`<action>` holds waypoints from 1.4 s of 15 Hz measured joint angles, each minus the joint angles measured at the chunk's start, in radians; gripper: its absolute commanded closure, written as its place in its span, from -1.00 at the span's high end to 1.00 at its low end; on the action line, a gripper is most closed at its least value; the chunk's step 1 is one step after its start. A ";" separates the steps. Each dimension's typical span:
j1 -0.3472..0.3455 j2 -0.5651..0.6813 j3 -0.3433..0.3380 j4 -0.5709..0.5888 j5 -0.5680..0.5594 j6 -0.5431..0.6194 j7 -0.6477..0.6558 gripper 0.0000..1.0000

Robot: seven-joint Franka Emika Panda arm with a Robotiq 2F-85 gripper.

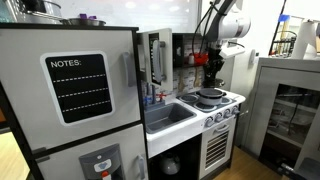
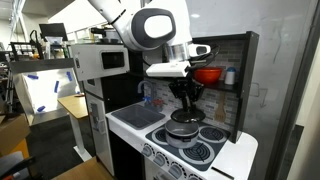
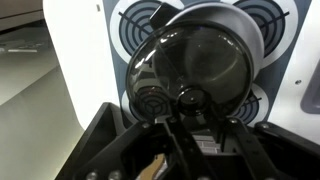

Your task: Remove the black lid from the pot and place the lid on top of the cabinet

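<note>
Toy-kitchen stovetop (image 2: 205, 150), white — pot (image 2: 182, 127) on a burner, black lid (image 3: 195, 65) raised above it, held in the gripper (image 2: 183, 106). Lid knob (image 3: 188, 98) in the jaws.

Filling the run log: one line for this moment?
pincer: holding black lid | lid: above pot | pot: on stove

Play-kitchen unit: fridge (image 1: 30, 110) w/ NOTES chalkboard (image 1: 78, 88), sink (image 1: 168, 116); adj. glass-front cabinet (image 1: 292, 105); wood floor (image 1: 8, 160).
</note>
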 measured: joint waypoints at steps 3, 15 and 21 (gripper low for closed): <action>0.017 -0.040 -0.015 -0.014 -0.051 -0.068 0.051 -0.84; 0.028 -0.308 -0.024 -0.214 -0.069 -0.239 0.067 -0.84; 0.049 -0.433 -0.024 -0.328 -0.091 -0.244 0.067 -0.84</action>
